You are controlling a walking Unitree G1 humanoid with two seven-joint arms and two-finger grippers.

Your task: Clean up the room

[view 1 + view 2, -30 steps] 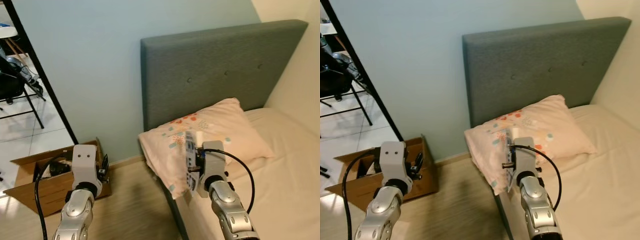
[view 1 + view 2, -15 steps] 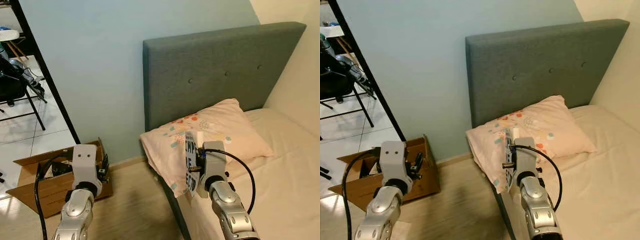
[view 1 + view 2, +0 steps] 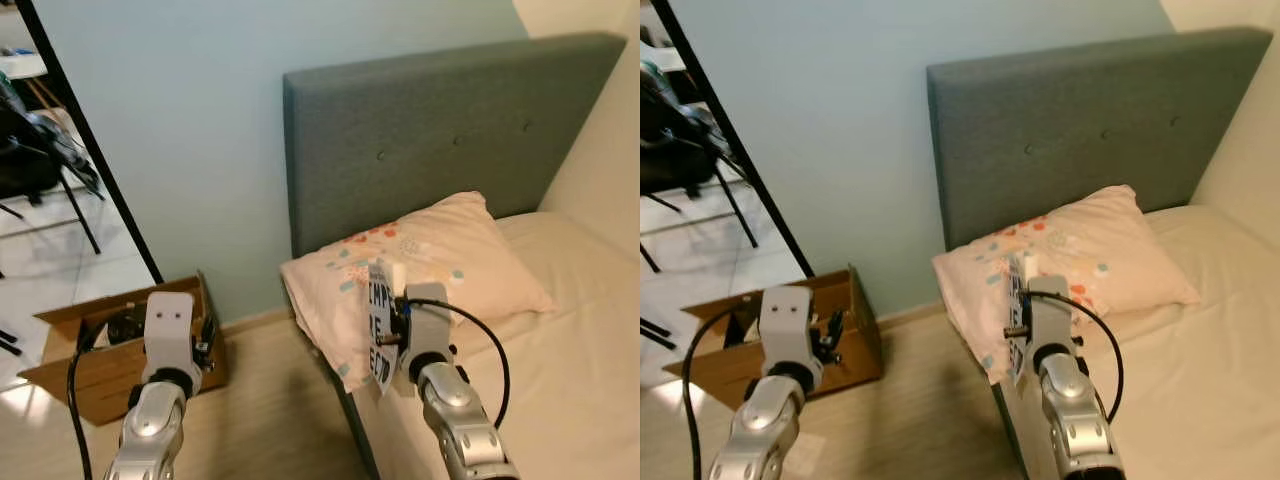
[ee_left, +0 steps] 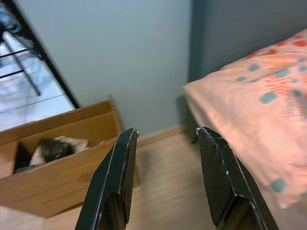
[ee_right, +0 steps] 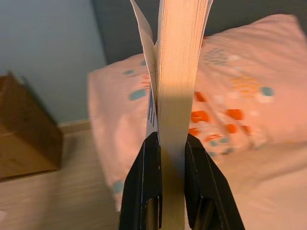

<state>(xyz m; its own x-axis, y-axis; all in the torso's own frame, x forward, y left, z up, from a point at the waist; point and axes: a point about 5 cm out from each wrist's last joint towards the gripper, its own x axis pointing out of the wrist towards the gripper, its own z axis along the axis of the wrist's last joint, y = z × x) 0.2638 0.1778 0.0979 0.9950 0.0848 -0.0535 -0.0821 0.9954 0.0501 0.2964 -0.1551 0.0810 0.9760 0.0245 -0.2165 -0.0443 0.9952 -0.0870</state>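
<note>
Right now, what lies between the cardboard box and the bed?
Bare wooden floor separates the cardboard box from the bed, seen in both eye views.

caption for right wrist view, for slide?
Right gripper shut on a book, held upright before the pillow on the bed.

Pale peach pillow (image 3: 440, 260) with orange and teal spots against a grey headboard (image 3: 440, 130), brown cardboard box (image 3: 95, 355)

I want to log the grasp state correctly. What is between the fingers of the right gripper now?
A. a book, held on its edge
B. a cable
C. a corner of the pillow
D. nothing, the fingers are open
A: in the right wrist view the right gripper is shut on the book, its page edges showing.
</note>
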